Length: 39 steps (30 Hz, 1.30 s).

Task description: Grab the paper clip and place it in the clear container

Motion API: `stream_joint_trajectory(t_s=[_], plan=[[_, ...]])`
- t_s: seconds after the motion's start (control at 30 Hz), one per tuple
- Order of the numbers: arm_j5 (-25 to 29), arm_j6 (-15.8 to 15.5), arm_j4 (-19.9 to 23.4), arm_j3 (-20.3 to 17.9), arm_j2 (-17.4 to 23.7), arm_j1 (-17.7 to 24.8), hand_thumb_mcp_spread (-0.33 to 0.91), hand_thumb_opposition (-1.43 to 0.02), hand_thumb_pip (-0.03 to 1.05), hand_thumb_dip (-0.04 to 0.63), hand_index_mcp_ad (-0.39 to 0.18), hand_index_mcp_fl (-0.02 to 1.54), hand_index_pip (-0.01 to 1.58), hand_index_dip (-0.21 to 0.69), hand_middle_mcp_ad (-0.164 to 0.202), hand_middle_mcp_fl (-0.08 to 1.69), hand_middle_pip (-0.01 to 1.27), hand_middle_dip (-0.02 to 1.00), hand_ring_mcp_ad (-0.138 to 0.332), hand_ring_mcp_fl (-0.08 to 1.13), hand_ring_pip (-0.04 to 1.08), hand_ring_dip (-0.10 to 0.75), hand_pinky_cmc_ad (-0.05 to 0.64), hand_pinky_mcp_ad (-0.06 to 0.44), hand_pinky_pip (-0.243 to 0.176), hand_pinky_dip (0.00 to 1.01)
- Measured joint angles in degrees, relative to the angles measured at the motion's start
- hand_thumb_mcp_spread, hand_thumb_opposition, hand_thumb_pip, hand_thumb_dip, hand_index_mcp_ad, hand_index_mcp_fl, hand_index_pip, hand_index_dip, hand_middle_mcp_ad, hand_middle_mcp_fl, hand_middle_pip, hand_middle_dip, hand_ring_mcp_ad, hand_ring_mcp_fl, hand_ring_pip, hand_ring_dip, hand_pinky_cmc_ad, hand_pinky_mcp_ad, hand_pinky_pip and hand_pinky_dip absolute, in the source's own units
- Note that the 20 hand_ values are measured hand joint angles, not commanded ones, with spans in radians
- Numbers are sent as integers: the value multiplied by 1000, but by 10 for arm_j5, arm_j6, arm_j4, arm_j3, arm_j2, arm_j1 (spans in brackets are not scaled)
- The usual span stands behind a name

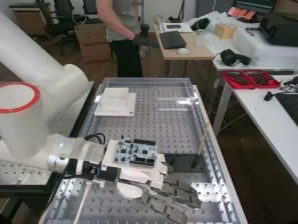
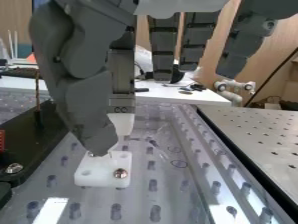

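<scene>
HAND: low over perforated plate, fingers straight and spread, nothing seen pinched | CLIP: too faint to confirm; thin looped outline, possibly the paper clip, lies flat on the plate, beside white bracket, below and apart from the fingers | THUMB TIP: in front of bracket; contact undetermined.

"How many arms and hands were there?"
"Two white robot arms and one robot hand, plus a person's arm and hand."
"And circuit boards?"
"One circuit board."
"Red trays, then?"
"Two red trays, side by side."
"Any boxes or blocks?"
"One cardboard box, one stepped white block, one wooden block."
"Laptops?"
"One closed dark laptop."
</scene>
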Motion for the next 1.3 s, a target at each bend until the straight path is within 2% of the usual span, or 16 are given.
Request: stream_joint_trajectory(t_s=[0.37, 0.47, 0.8, 1.3], plan=[[-3, 3, -2, 1, 0, -2, 543, -880, 529, 269, -152, 405, 1492, 63, 87, 201, 129, 202, 91, 113, 112, 86, 346, 264, 51, 180], [-6, 0, -3, 2, 0, -3, 543, -880, 529, 269, -152, 391, 1473, 63, 87, 215, 129, 204, 91, 113, 112, 86, 346, 264, 65, 180], [-17, -8, -13, 16, -4, -6, 531, -873, 529, 269, -152, 332, 1440, 59, 86, 213, 129, 204, 93, 113, 112, 86, 349, 264, 63, 180], [-30, -16, -23, 20, -8, -7, 531, -873, 538, 267, -152, 354, 1443, 59, 87, 213, 129, 204, 89, 113, 112, 86, 346, 264, 63, 180]])
